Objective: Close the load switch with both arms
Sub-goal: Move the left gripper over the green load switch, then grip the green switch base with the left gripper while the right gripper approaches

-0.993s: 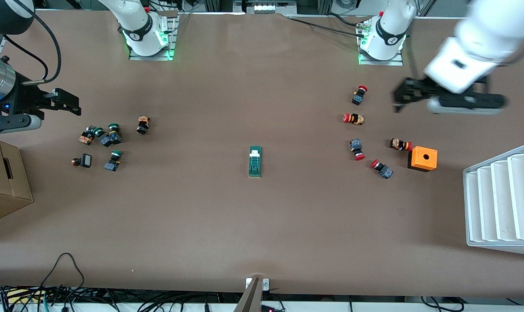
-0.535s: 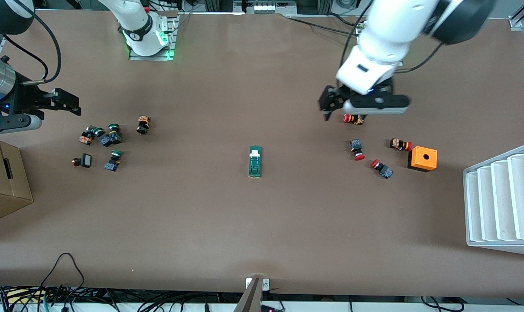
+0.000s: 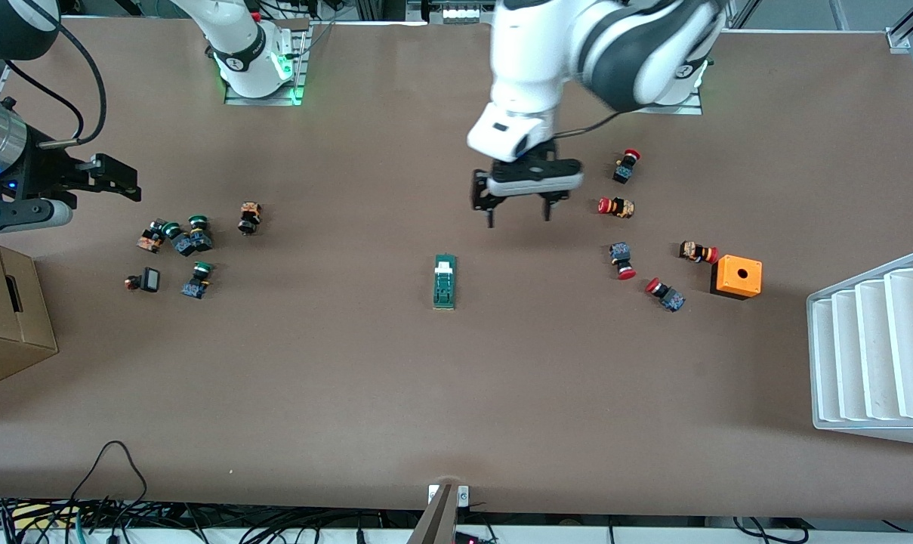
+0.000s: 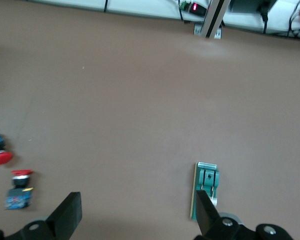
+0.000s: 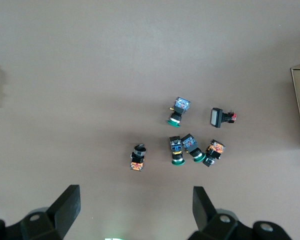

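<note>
We see the load switch [image 3: 445, 281] lying mid-counter [image 3: 396, 378], long axis toward the front camera. Our left gripper [image 3: 518, 217], fingers wide and empty, hangs over bare counter, the closer one. Our right gripper [image 3: 120, 181] waits, fingers wide, over the counter's edge by the green-capped buttons [image 3: 188, 238]; nothing blocks the way.

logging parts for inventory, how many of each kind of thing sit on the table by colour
Red-capped push buttons: 5
Green-capped push buttons: 3
Other small buttons: 3
Load switch: 1
Orange box: 1
White rack: 1
Cardboard box: 1
Total: 15
</note>
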`<state>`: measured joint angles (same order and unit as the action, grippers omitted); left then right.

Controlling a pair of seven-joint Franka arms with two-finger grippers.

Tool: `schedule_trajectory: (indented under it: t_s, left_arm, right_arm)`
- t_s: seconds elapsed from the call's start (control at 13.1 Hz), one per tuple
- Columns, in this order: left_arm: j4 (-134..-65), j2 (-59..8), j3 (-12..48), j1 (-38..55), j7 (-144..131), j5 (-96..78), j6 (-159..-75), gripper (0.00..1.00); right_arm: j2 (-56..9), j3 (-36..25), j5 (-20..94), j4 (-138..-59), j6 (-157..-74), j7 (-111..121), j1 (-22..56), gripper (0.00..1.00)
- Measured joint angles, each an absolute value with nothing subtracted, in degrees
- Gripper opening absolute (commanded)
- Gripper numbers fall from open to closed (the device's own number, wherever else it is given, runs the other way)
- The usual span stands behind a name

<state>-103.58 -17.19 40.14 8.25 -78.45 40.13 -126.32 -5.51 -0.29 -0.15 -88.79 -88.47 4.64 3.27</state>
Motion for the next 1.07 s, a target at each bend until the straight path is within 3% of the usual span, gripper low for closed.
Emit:
schedule_trajectory:
  t_s: [0.53,1.07]
  left_arm:
    - [-103.56,-36.49,45.71,11.85,-114.14,81.01,-127.05,1.00]
    - [-102.43,-46.58,45.84,14.20,-126.15,103.72,-124.37,1.00]
  right_arm:
    - [-5.51,-0.56,-0.15,-88.79,-88.47,4.43,3.16,0.99]
    - [-5.51,-0.76,-0.16,-88.78,-88.55,4.32,3.06,0.99]
